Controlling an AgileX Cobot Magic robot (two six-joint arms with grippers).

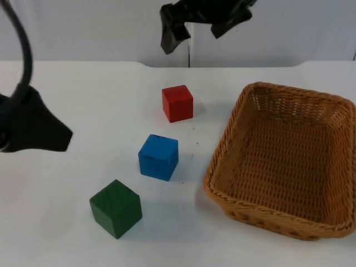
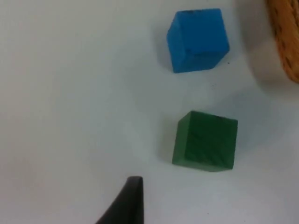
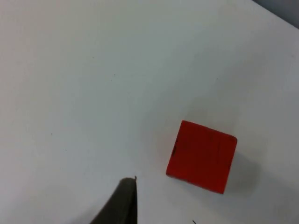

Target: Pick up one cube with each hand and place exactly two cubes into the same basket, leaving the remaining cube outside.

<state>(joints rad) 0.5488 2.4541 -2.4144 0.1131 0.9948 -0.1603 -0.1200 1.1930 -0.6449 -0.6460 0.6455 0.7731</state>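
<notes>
Nothing of the task is done yet, as I judge it; the three cubes all lie on the white table [image 1: 83,94] and the wicker basket [image 1: 222,153] holds nothing. The red cube [image 1: 177,103] is the farthest one, the blue cube [image 1: 158,157] is in the middle, and the green cube [image 1: 115,208] is the nearest; they make a slanted row beside the basket, each one apart from the others. The left gripper [image 1: 41,133] hangs over the table well apart from the cubes; its wrist view looks at the green cube and the blue cube, and its fingers are spread. The right gripper [image 1: 192,28] hangs high beyond the red cube, near the wall; its two fingers stand apart and carry nothing. So both grasps and both placements are still to do, and one cube must remain outside. The table is plain white and ends at a grey partition wall [image 1: 100,28].
</notes>
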